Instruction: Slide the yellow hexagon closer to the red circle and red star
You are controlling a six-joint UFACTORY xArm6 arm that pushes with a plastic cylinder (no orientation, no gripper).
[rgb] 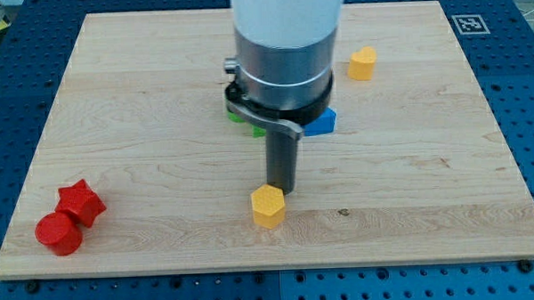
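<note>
Yellow hexagon block (268, 205) sits near wooden board (158, 100) bottom edge, mid-width. My tip (282, 189), a bare rod with nothing to open or close, touches its upper right. Red cylinder block (57, 234) and red star block (80, 203) sit touching, far left of hexagon, bare wood between.

My tip (282, 187) is dark, under a silver and white arm. The tabletop (158, 91) is pale wood grain; on it sit a yellow hexagon (268, 206), another yellow block (363, 64), a red star (81, 203) and a red circle (57, 234). A blue block (322, 121) and a green block (241, 116) peek out behind the arm.
</note>
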